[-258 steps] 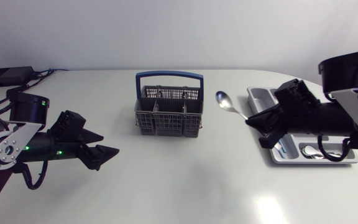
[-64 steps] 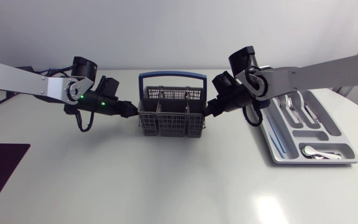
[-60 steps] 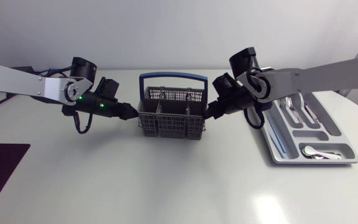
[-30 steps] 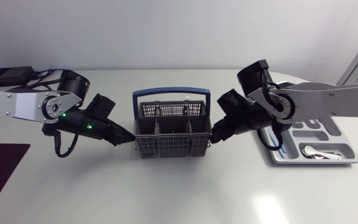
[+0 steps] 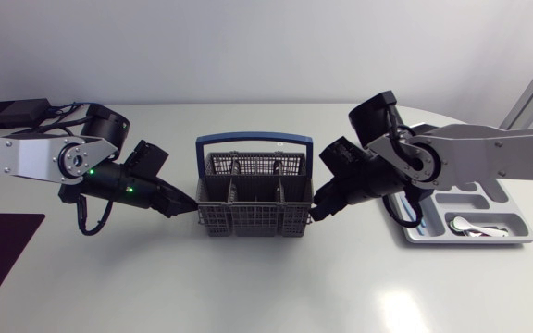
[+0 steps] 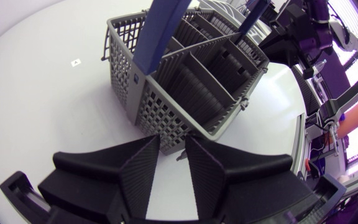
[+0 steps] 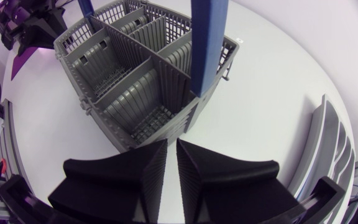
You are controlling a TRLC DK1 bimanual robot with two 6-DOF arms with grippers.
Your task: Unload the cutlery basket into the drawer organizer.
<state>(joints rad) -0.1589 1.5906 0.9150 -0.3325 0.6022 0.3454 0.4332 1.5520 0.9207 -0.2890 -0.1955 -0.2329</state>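
Observation:
The grey cutlery basket (image 5: 248, 199) with a blue handle (image 5: 253, 141) stands mid-table between my two arms. My left gripper (image 5: 192, 205) presses its left end wall from outside; in the left wrist view the fingers are a little apart with no wall between them. My right gripper (image 5: 315, 211) is nearly shut against the outside of the opposite end wall, with nothing between its fingers. The compartments that show look empty. The silver drawer organizer (image 5: 489, 239) lies to the right, partly hidden by my right arm, with spoons (image 5: 475, 225) in its front compartment.
A black box with cables (image 5: 12, 113) sits at the back left corner. The organizer's edge (image 7: 328, 149) lies close beside my right gripper. Bare tabletop stretches in front of the basket.
The basket, held at both ends, has come from the back of the table toward the front, both arms moving with it. In the last half second it barely shifted left.

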